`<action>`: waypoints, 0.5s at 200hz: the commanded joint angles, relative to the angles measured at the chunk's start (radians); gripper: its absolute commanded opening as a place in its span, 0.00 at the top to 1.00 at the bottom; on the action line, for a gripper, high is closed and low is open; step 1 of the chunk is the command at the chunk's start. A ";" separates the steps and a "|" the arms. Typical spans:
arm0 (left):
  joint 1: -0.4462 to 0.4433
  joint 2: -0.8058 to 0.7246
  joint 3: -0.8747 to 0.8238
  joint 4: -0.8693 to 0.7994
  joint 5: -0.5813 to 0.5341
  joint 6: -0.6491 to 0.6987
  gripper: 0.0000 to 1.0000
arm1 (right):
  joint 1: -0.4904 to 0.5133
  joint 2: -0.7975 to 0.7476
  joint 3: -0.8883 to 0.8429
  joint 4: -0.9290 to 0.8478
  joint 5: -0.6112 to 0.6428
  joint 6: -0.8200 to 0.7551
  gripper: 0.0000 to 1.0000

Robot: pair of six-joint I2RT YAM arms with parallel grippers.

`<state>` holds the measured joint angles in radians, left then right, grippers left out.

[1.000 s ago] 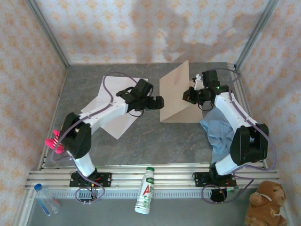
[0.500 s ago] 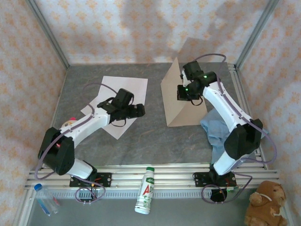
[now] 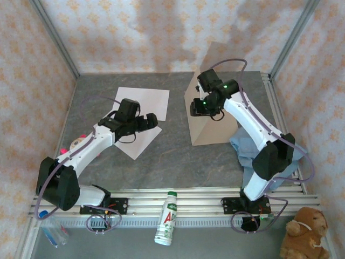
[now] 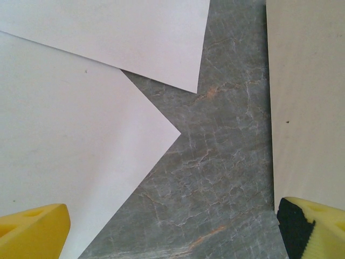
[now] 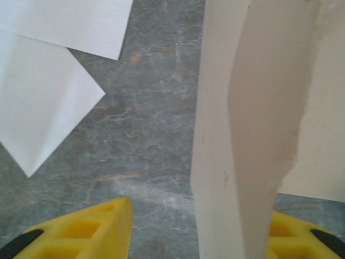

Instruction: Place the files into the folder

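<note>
Two white files lie overlapping at the table's left: the far sheet (image 3: 144, 99) (image 4: 108, 32) (image 5: 64, 21) and the near, angled sheet (image 3: 131, 144) (image 4: 64, 151) (image 5: 38, 102). The tan folder (image 3: 215, 129) (image 4: 307, 97) lies right of them, its cover (image 5: 242, 135) raised steeply along the left edge. My left gripper (image 3: 151, 120) (image 4: 172, 237) hovers open over the near sheet's right corner. My right gripper (image 3: 195, 108) (image 5: 199, 226) is open astride the cover's top edge; the cover stands against the right finger with a wide gap to the left finger.
A light blue cloth (image 3: 249, 150) lies crumpled at the folder's near right corner, under the right arm. A green-labelled bottle (image 3: 167, 218) and a water bottle (image 3: 52, 227) lie by the front rail, with a teddy bear (image 3: 302, 236) at the right.
My right gripper's jaws have parted from their grip on the folder's cover, after carrying it up and leftward. The left arm has swung left and back over the files.
</note>
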<state>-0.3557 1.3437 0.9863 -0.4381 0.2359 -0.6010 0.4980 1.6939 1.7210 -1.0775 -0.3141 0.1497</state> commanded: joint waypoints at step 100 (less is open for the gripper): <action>0.038 -0.043 -0.054 0.078 0.151 -0.018 0.00 | 0.061 0.053 0.110 0.144 -0.200 0.111 0.39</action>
<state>-0.3309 1.2873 0.9714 -0.4206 0.3157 -0.5976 0.5583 1.7405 1.8015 -0.9852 -0.4568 0.2249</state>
